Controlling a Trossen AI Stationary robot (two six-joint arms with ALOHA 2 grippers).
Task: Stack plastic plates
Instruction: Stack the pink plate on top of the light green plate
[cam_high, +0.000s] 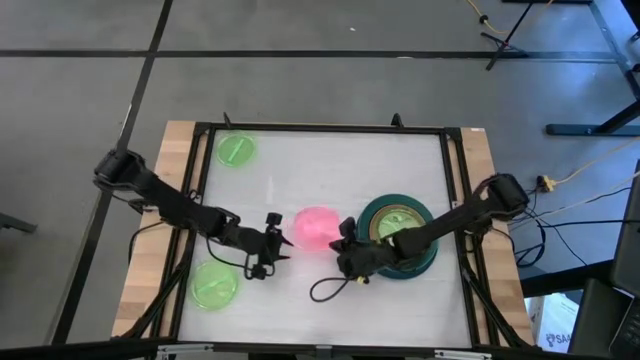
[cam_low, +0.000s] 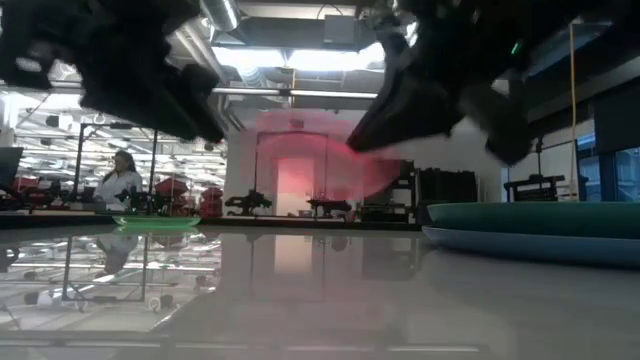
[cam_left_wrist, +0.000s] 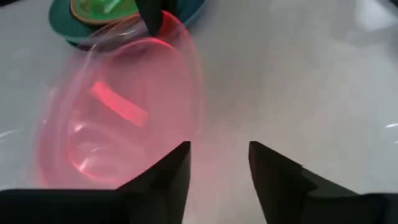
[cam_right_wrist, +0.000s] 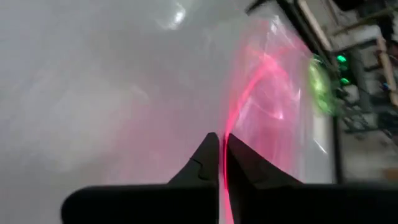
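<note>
Between the right claw (cam_high: 344, 243) fingers, clamped on its rim, the pink plate (cam_high: 315, 226) hangs tilted off the counter (cam_high: 330, 170); left claw (cam_high: 281, 243) waits apart just beside it; level it, carry over the stack (cam_high: 395, 228) to the right, release low.

Translucent glossy pink plastic plate (cam_high: 315, 227), glossy reflective white tabletop (cam_high: 330, 170), bare wood table edges (cam_high: 152, 270)
</note>
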